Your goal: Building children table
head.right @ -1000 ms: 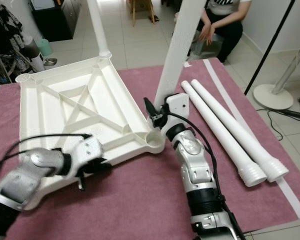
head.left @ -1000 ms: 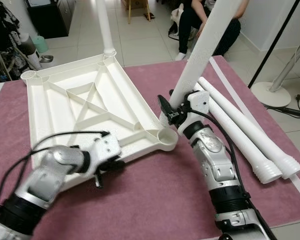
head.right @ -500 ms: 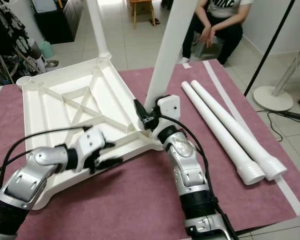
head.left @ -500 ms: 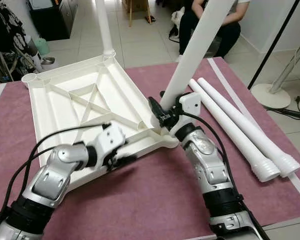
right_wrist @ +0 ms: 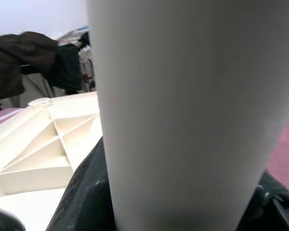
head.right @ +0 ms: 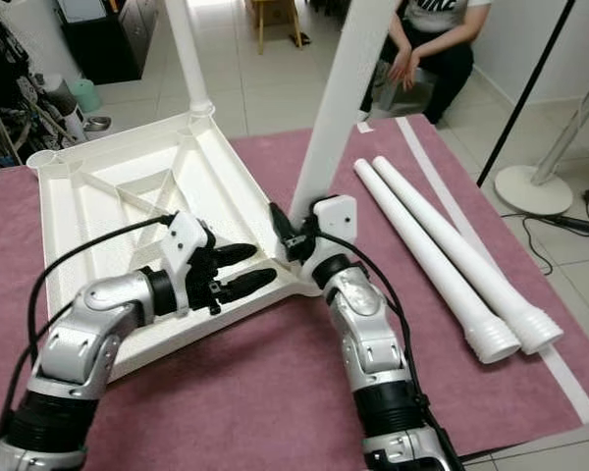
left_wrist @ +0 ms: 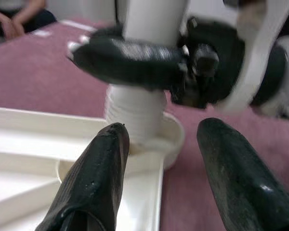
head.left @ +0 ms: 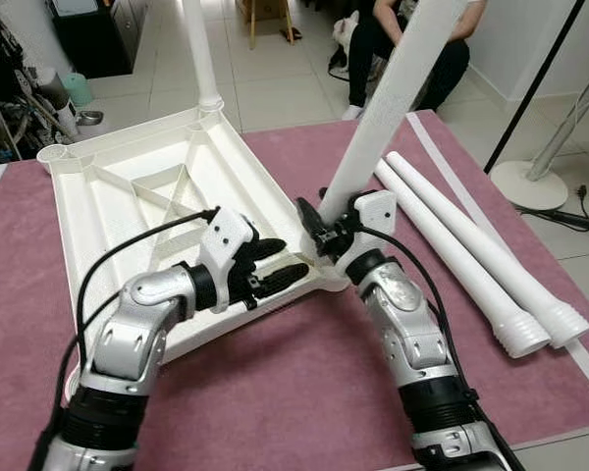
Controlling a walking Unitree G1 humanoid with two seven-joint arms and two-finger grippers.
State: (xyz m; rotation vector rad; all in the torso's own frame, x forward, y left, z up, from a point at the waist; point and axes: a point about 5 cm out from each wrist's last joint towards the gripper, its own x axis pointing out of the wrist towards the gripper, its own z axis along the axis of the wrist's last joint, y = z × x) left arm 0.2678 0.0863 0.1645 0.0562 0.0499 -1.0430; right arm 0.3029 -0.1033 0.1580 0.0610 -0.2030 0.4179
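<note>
The white tabletop (head.left: 108,196) lies upside down on the maroon mat. My right gripper (head.left: 319,234) is shut on a white table leg (head.left: 383,108) near its lower end. The leg leans to the right, and its ribbed end (left_wrist: 137,115) sits at the near right corner socket (left_wrist: 171,139). My left gripper (head.left: 290,258) is open over the tabletop's near edge, its fingers pointing at that socket and a little apart from it. In the right wrist view the leg (right_wrist: 183,106) hides most of the fingers.
Another leg (head.left: 201,49) stands upright in the far corner socket. Two loose legs (head.left: 461,255) lie side by side on the mat at the right. A person (head.left: 412,39) sits beyond the mat. A round stand base (head.left: 530,182) is on the floor at far right.
My left gripper has swung right along the tabletop's near edge toward the corner socket, and its fingers now stand spread. My right gripper has kept its hold on the leg.
</note>
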